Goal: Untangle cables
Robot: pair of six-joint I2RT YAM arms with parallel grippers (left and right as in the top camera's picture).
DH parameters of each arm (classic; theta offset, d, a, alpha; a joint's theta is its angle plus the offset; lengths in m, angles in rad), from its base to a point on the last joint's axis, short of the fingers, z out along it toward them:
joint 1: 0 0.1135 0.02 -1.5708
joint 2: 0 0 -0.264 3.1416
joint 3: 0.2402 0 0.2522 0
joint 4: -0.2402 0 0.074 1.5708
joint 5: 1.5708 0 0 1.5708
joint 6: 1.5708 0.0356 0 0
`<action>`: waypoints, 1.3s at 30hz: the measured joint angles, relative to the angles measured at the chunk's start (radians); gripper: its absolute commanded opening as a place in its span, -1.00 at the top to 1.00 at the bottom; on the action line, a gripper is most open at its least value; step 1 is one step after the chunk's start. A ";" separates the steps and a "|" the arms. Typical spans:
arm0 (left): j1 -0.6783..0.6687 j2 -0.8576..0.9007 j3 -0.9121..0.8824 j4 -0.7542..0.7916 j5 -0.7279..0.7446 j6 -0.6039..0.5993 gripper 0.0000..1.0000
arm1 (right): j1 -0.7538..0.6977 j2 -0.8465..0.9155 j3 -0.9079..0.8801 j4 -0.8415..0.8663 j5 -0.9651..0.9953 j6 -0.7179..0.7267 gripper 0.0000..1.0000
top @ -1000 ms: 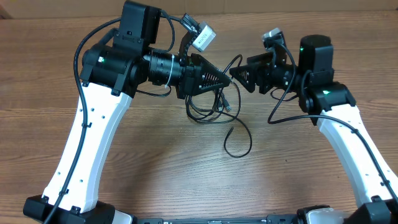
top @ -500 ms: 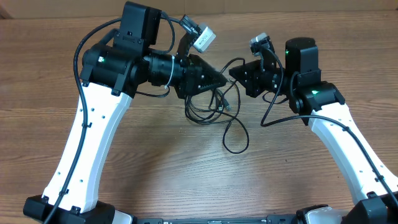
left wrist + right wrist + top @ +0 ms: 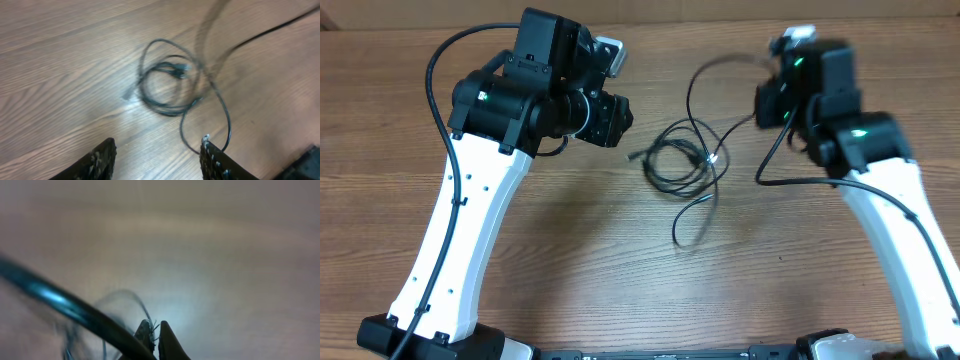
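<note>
My right jaws are clenched on one strand of the cables (image 3: 680,165), holding it off the desk (image 3: 620,280), I judge to draw it from the tangle; my left jaws hang released and empty above the loops lying mid-desk

Bare table (image 3: 620,290) is open on the near side of the cables (image 3: 678,165) and between them and the left gripper (image 3: 157,148). A raised strand (image 3: 689,92) running to the right gripper (image 3: 767,100) blocks the far-right approach.
</note>
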 measured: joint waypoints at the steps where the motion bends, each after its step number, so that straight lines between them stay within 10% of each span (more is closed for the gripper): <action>1: 0.000 0.000 0.000 0.002 -0.011 -0.006 -0.09 | 0.000 -0.007 0.032 -0.003 0.006 0.001 0.92; 14: 0.000 0.138 0.000 0.032 -0.001 -0.119 -0.14 | 0.000 -0.082 0.288 -0.010 -0.193 0.020 0.92; 39: -0.133 0.451 0.000 0.138 0.347 -0.012 -0.35 | -0.001 -0.078 0.287 0.127 0.248 0.071 0.91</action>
